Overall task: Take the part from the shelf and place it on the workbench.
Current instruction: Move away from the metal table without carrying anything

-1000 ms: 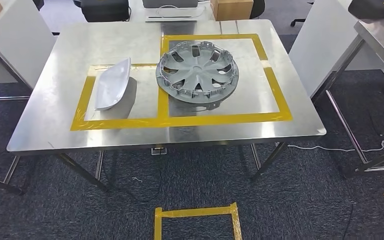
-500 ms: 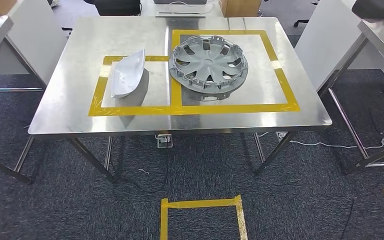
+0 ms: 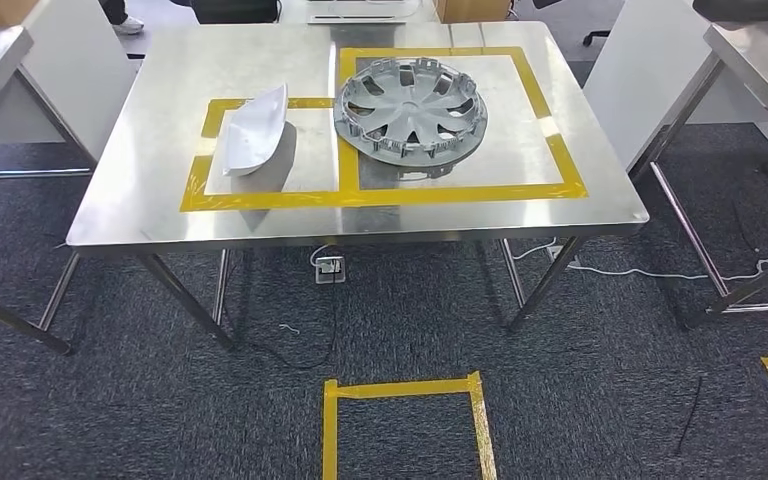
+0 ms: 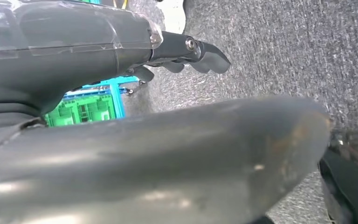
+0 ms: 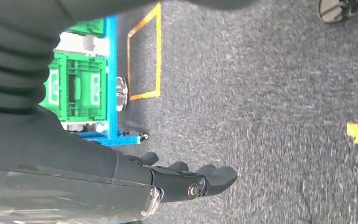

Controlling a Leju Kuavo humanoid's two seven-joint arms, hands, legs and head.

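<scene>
A wheel cover [image 3: 410,108] and a white shell part [image 3: 254,131] are seen lying on the bench [image 3: 150,210]. Nothing is held by the left hand [image 4: 186,51] or right hand [image 5: 186,179], fingers loosely extended.

Dark grey carpet [image 3: 580,400] is covering the floor, bearing a yellow tape square [image 3: 405,428]. A white cable [image 3: 660,272] is trailing beneath. A second steel table [image 3: 760,60] is standing alongside. Green crates [image 5: 77,86] are sitting in a blue rack [image 5: 112,79].
</scene>
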